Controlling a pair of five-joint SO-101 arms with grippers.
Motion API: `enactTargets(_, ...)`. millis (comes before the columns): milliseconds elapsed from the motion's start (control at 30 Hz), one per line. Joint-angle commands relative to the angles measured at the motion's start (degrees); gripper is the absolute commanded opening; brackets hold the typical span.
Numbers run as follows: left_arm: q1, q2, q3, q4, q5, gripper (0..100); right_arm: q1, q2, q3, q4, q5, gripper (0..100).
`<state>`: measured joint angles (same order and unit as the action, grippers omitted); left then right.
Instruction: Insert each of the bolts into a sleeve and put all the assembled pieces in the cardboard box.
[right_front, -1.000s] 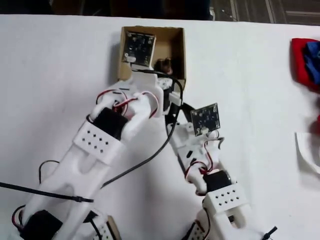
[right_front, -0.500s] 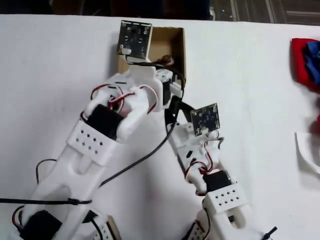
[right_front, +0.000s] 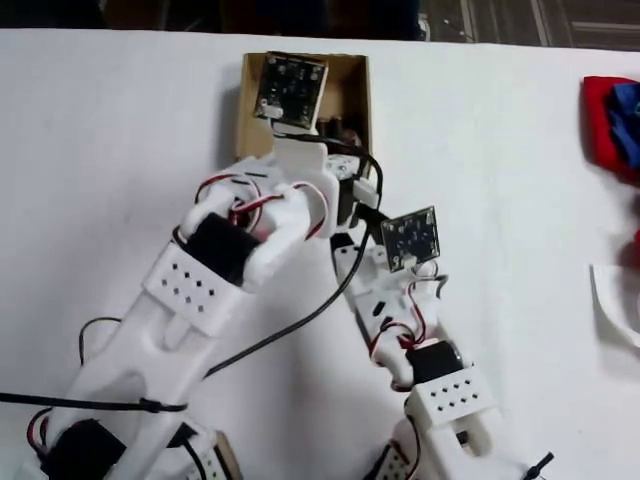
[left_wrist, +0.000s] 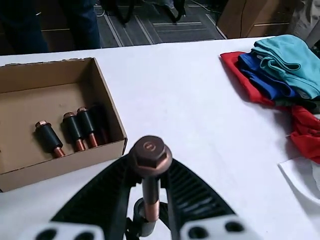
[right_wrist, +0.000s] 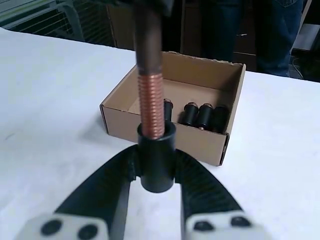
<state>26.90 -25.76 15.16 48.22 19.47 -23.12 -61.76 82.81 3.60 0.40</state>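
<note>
My left gripper is shut on a copper bolt, hex head up and shaft pointing down. The bolt's threaded end stands in the mouth of a black sleeve, which my right gripper is shut on. Just beyond stands the cardboard box, with several assembled pieces lying side by side in it. From above, the left arm and right arm meet at the box's near edge, and they hide both grippers.
Red, blue and teal cloths lie at the table's right side, with a white object below them. A black cable trails across the table between the arms. Open white table lies left of the box.
The left arm's wrist swung up and left over the box, then came back right toward the right gripper. The right arm has kept still.
</note>
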Motion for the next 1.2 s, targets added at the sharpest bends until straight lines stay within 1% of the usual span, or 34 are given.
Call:
enactTargets(0,0.09,-0.26,-1.80,-2.46,-0.09,3,0.04,-1.80,-0.53,-0.13,-0.44,2.3)
enactTargets(167,0.09,-0.26,2.77,-6.95,-0.09,3,0.04,-1.80,-0.53,-0.13,-0.44,2.3)
enactTargets(267,0.00,-0.26,3.56,-7.47,-0.09,3,0.04,-1.80,-0.53,-0.04,-0.44,2.3)
enactTargets(367,-1.05,-0.35,3.91,-6.95,-1.32,3,0.04,-1.80,-0.53,-0.04,-0.44,2.3)
enactTargets(433,-2.11,-0.35,4.18,-5.36,-3.52,3,0.04,-1.80,-0.53,-0.04,-0.44,2.3)
enactTargets(567,-3.69,-0.70,4.09,-1.14,-4.48,3,0.04,-1.80,-0.53,-0.04,-0.44,2.3)
enactTargets(867,-1.67,-0.35,4.09,0.35,-4.92,4,0.04,-1.80,-0.53,-0.04,-0.44,2.3)
enactTargets(967,-1.49,-0.35,4.09,1.93,-9.32,11,0.04,-1.80,-0.53,-0.04,-0.44,2.3)
enactTargets(1067,-2.02,-0.35,3.91,4.48,-9.76,20,0.04,-1.80,-0.53,-0.04,-0.44,2.3)
enactTargets(1167,-3.60,-0.44,3.56,6.24,-9.76,21,0.04,-1.80,-0.53,-0.04,-0.44,2.3)
